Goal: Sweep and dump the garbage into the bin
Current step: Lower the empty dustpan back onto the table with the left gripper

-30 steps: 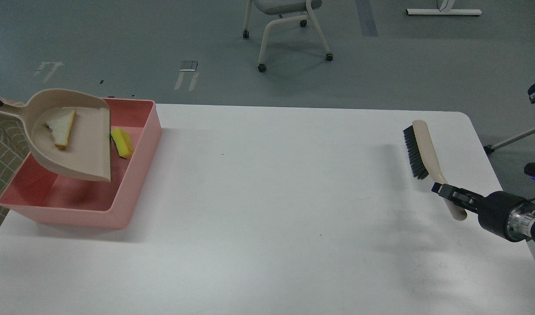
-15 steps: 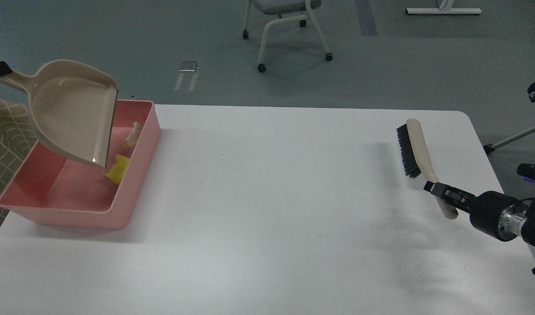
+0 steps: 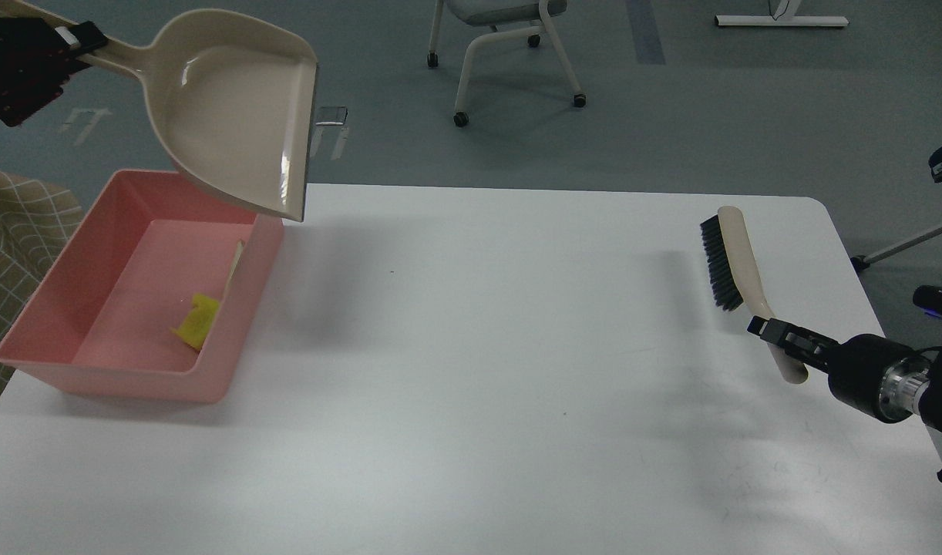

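The pink bin point(image 3: 93, 370) stands at the table's left edge. Inside it lie the yellow sponge chunk point(image 3: 196, 321) and the white bread slice point(image 3: 235, 266), which leans on edge against the bin's right wall. My left gripper point(image 3: 74, 42) is shut on the handle of the empty beige dustpan point(image 3: 236, 108), held high above the bin's far right corner with its mouth tilted down. My right gripper point(image 3: 772, 333) is shut on the handle of the beige brush point(image 3: 729, 258) with black bristles, at the table's right side.
The white table point(image 3: 479, 370) has a rounded far right corner. A rolling chair point(image 3: 502, 46) stands on the grey floor behind it. A checked cloth point(image 3: 12, 231) lies left of the bin.
The dustpan tipped the bread into the bin after the sponge, then rose up and to the right, now empty. The brush and right gripper shifted slightly left.
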You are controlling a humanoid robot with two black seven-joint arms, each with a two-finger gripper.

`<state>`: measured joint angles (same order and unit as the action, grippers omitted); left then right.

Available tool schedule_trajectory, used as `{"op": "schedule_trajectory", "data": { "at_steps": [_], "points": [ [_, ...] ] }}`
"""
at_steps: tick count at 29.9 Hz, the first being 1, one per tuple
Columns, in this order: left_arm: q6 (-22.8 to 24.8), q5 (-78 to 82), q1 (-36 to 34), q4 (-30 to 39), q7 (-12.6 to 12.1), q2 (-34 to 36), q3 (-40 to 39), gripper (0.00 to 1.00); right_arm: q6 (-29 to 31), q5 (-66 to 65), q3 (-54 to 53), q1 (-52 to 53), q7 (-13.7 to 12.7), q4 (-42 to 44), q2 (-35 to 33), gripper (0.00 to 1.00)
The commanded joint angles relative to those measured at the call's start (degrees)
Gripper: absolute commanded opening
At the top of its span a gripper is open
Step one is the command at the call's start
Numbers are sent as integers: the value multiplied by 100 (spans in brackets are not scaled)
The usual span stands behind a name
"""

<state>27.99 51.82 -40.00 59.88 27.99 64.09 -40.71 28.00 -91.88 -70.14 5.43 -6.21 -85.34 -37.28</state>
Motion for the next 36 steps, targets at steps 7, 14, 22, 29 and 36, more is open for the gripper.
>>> {"op": "schedule_trajectory", "data": {
  "at_steps": [7, 14, 22, 29, 36],
  "points": [
    [1, -278, 730, -64, 1, -1732, 90, 12, 0, -32, 97, 2, -108, -26, -113, 0],
    [-689, -287, 915, -82, -101, -2865, 537, 12, 0, -49, 123, -130, -126, -131, -561, 0],
    [-1225, -287, 1020, -125, -628, -3525, 670, 12, 0, -32, 115, -376, -108, -535, -763, 0],
    [-1682, -287, 1345, -275, -672, -3807, 828, 13, 0, -49, 115, -692, -108, -835, -956, 0],
    [-1805, -287, 1556, -266, -655, -3860, 819, 42, 0, -49, 124, -780, -108, -835, -974, 0]
  ]
}}
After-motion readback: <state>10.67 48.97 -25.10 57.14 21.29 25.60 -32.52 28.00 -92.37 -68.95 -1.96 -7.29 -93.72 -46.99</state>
